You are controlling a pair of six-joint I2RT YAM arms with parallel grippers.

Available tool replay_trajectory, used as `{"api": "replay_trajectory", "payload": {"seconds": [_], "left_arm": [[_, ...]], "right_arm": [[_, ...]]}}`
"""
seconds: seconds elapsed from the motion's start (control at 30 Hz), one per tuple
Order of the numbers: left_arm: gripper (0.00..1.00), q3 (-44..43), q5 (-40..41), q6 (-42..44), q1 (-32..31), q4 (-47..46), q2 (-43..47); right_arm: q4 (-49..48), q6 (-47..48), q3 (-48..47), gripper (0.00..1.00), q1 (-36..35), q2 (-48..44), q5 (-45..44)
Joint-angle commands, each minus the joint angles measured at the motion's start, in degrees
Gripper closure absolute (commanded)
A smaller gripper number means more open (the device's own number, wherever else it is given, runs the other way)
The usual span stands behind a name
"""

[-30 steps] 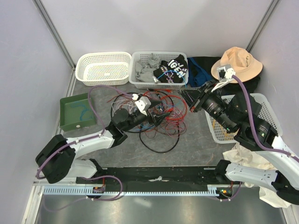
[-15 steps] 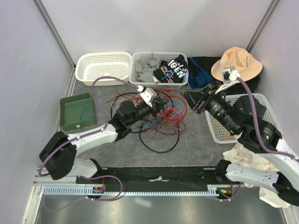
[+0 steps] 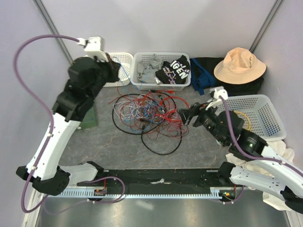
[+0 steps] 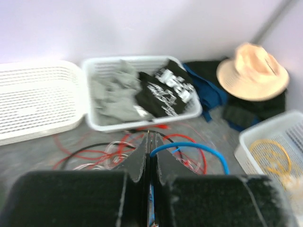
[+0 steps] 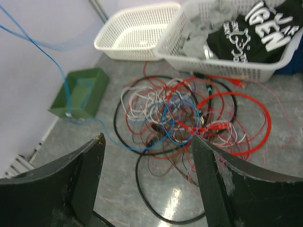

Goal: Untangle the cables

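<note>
The cables point(image 3: 151, 113) lie in a loose tangle of red, white, blue and black strands mid-table, also seen in the right wrist view point(image 5: 184, 113). My left gripper point(image 3: 112, 70) is raised high at the back left, by the empty white basket. Its jaws point(image 4: 150, 137) are shut on a blue cable point(image 4: 199, 147). That blue cable point(image 5: 61, 71) runs slack from the tangle up and to the left. My right gripper point(image 3: 185, 115) hangs at the tangle's right edge, open point(image 5: 147, 138), with nothing between its fingers.
An empty white basket point(image 3: 104, 68) and a basket of clothes point(image 3: 161, 71) stand at the back. A green tray point(image 3: 87, 118) sits left, partly behind my left arm. A hat point(image 3: 239, 66), a white basket point(image 3: 255, 113) holding a yellow coil point(image 4: 270, 156), and white cloth point(image 3: 251, 156) are right.
My left gripper shut on the blue cable in the tangle and rose to the back left, drawing the strand out. My right gripper opened and came down toward the tangle's right side.
</note>
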State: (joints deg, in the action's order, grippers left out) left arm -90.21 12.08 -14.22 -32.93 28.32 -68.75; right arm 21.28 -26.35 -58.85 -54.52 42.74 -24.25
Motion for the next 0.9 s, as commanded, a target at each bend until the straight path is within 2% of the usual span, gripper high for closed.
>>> {"api": "replay_trajectory", "payload": {"seconds": [0.0,0.03,0.13,0.23,0.3,0.37,0.47,0.5,0.63,0.73,0.87], "left_arm": [[0.98,-10.2,3.4,-4.7,7.5,22.9,-2.7],[0.98,-11.2,2.0,-5.3,11.1,23.7,-2.8],[0.98,-15.2,3.4,-6.3,15.5,24.4,-2.7],[0.98,-21.9,4.9,-6.5,18.5,25.3,-3.9],[0.98,-29.3,6.2,-6.6,18.6,26.6,-5.5],[0.98,-33.0,7.3,-8.3,18.6,26.4,-6.1],[0.98,-34.6,4.0,-11.6,18.6,24.4,-6.7],[0.98,-35.1,1.5,-13.1,18.6,23.9,-7.1],[0.98,-39.8,-4.3,-16.3,18.6,23.6,-9.8],[0.98,-42.1,-7.5,-18.2,18.6,23.7,-11.0],[0.98,-41.5,-11.9,-21.0,18.6,23.7,-11.0]], "right_arm": [[-6.1,-1.6,4.7,0.19,-0.1,0.6,2.2],[-6.7,-1.9,6.1,0.19,-0.1,0.8,2.5],[-8.7,-1.9,8.0,0.19,-0.1,1.2,3.4],[-9.9,-1.6,9.2,0.19,-0.1,1.6,4.5],[-10.7,-1.5,9.9,0.19,-0.1,1.7,5.0],[-12.2,-1.4,12.1,0.19,-0.1,1.8,6.1],[-19.3,-0.7,17.5,0.21,-0.1,2.6,12.0],[-24.7,-0.1,18.9,0.21,-0.1,3.2,17.5],[-34.1,1.6,22.4,0.2,-0.2,10.6,26.5],[-39.5,2.2,21.6,0.17,-0.5,16.3,28.6],[-51.2,2.2,21.0,0.11,-1.9,22.3,27.3]]}}
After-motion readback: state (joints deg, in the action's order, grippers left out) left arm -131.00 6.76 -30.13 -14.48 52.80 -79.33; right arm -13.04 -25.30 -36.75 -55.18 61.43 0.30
